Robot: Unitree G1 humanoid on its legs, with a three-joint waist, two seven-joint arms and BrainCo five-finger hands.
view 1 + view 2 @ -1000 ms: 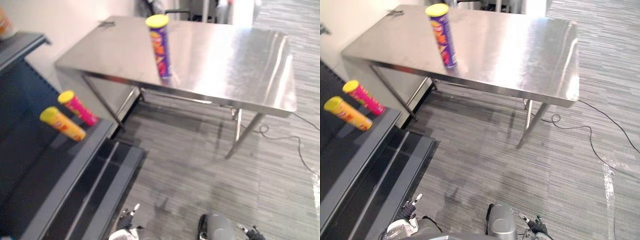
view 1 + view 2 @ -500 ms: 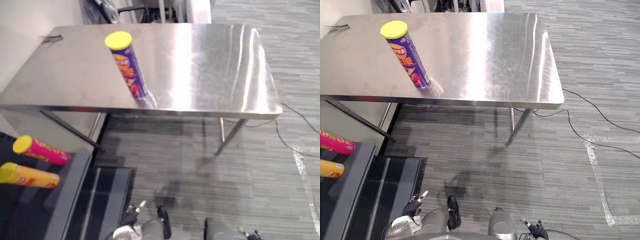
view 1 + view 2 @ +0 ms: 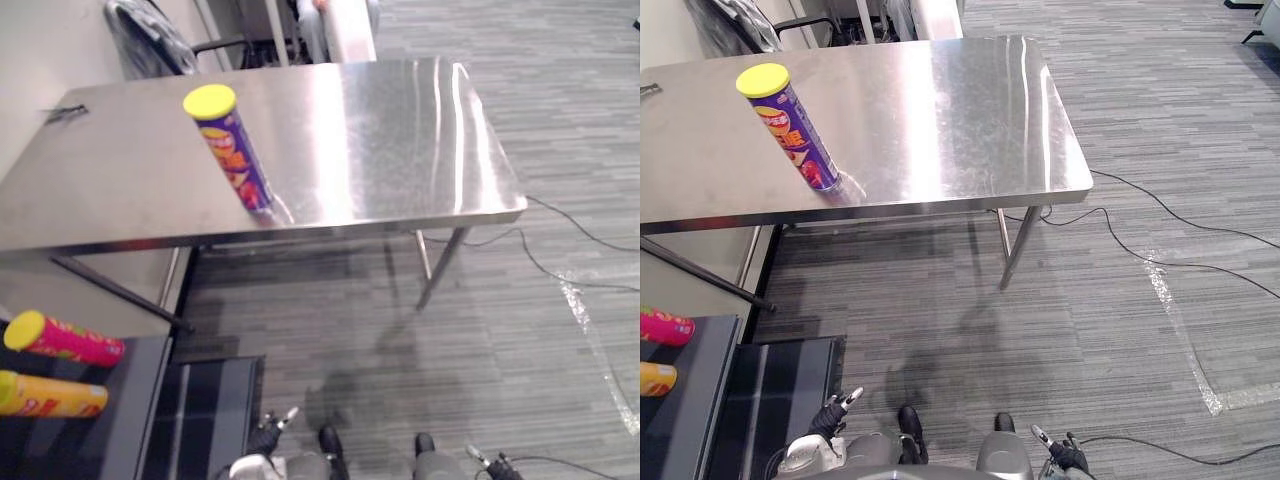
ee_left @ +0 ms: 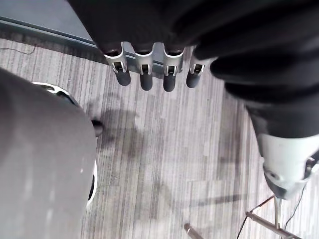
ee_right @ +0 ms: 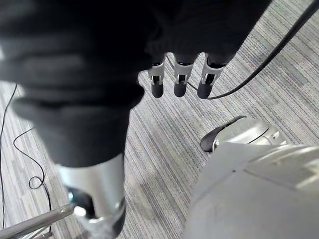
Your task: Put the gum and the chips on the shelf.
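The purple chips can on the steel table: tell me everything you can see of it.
The purple chips can is a tall, slim tube with a purple body carrying orange and yellow print, closed by a yellow lid. It stands on its base, lid up, on the steel table, on the table's left part and close to its near edge, with a faint reflection at its foot. Only the table touches it. The left hand and right hand hang low over the floor, fingers straight, well away from it.
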